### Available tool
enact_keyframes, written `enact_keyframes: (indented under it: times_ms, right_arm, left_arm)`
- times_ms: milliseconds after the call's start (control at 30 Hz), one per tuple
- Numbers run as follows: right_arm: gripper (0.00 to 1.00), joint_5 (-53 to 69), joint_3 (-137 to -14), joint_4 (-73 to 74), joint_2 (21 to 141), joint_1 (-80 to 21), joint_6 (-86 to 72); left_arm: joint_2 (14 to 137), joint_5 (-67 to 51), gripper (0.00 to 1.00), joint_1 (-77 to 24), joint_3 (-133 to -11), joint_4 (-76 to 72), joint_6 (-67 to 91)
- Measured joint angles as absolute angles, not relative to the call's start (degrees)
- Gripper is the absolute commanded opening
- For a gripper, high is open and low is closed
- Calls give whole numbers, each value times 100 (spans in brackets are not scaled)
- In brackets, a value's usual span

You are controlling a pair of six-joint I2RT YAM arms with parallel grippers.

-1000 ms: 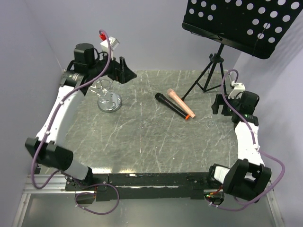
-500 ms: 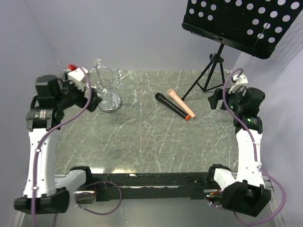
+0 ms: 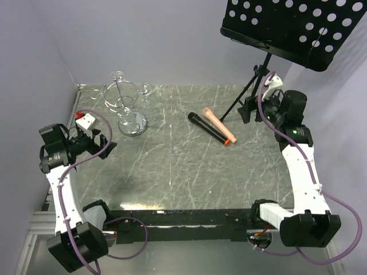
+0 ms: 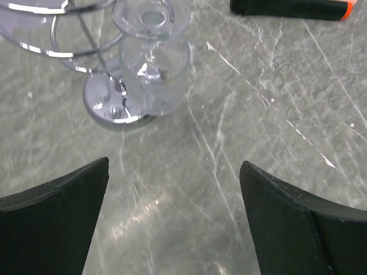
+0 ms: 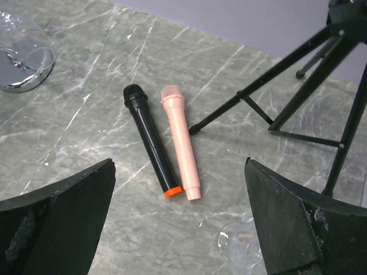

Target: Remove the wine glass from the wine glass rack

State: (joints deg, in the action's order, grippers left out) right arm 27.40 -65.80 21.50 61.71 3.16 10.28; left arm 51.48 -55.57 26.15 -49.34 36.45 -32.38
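Our left hand has drawn back from the wine glass rack to the left edge of the frame, its fingers spread wide and empty. The wine glass hangs upside down on the rack at the upper left, above its mirrored base. Our right hand, equally wide, has slid up toward the black tripod. We judge the lift has yet to begin.
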Motion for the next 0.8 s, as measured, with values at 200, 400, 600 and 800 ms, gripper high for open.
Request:
enact_keyframes:
  times_ms: [200, 400, 600, 800]
  right_arm:
    - [100, 2528, -6965, 2213, 6418, -60, 1135]
    - [100, 2379, -7369, 2440, 6687, -333, 1358]
    - [100, 2228, -7701, 2936, 6897, -427, 1704]
    - [100, 2167, -8068, 3177, 7140, -532, 1949]
  left_arm:
    - [5369, -6040, 100, 2530, -4274, 2224, -3164]
    - [5557, -6036, 100, 2279, -3500, 738, -2812]
    - [5649, -6012, 100, 2215, -2856, -670, -2427]
    - [6215, -5942, 99, 2165, -2587, -1992, -1857]
